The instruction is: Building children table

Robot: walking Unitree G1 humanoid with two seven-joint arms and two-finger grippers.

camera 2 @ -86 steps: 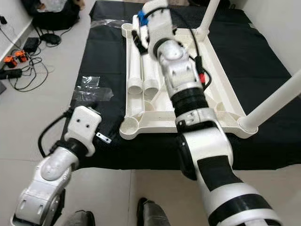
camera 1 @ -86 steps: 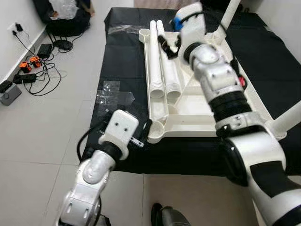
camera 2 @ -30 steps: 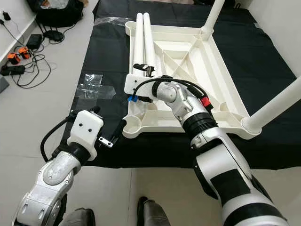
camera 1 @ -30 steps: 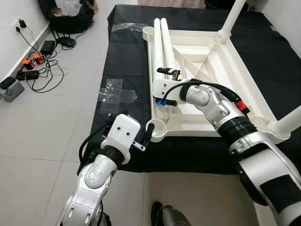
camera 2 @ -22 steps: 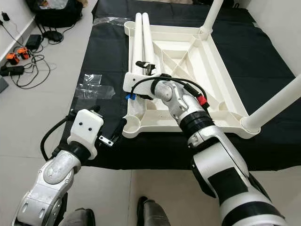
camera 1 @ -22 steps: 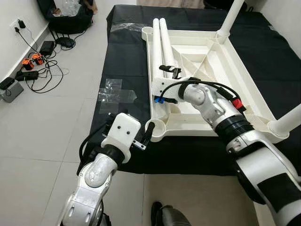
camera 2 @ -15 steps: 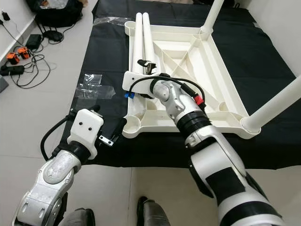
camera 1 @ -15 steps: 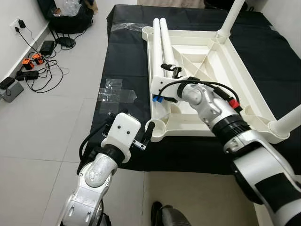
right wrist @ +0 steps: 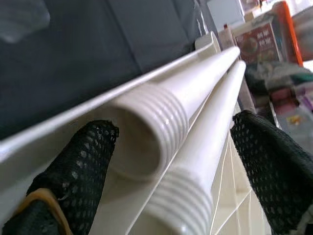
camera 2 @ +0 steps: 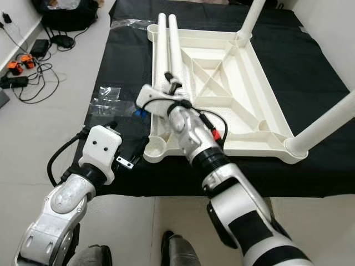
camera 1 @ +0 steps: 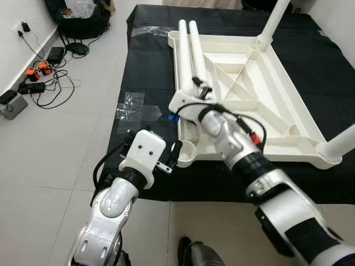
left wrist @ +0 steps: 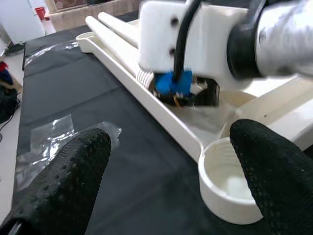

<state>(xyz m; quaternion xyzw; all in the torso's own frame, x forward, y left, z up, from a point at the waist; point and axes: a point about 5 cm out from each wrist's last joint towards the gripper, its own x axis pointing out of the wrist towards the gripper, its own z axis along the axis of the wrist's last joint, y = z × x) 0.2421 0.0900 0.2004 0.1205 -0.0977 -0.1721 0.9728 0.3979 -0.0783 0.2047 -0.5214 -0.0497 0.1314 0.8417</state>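
An upturned white plastic children's tabletop (camera 1: 277, 83) lies on a black cloth sheet (camera 1: 147, 72) spread over a raised table above the pale tiled floor (camera 1: 50, 155). Two loose white plastic table legs (camera 1: 191, 47) lie side by side along the tabletop's left rim, and two more legs already stand upright in corner sockets at the far corner (camera 1: 273, 19) and the near right corner (camera 1: 338, 144).

The right wrist view shows what the head views blur: the ribbed threaded ends (right wrist: 164, 122) of the two loose legs sit between the right gripper's (right wrist: 186, 156) spread black mesh fingers (right wrist: 80, 166), which flank both tubes without closing on them. The left wrist view looks between the left gripper's (left wrist: 166, 176) wide-open black fingers (left wrist: 73, 171) at the empty round corner socket (left wrist: 227, 186) and the right wrist's blue connector (left wrist: 172, 82) beyond it.

From the head, the right arm reaches across to the left rim, elbow bent, wrist over the legs' near ends (camera 2: 169, 91). The left arm is bent low, its gripper (camera 1: 171, 158) hovering over the cloth just beside the near left socket. A crumpled clear plastic wrapper (camera 1: 136, 108) lies on the cloth's edge, and cables with power adapters (camera 1: 39, 77) trail by the wall.
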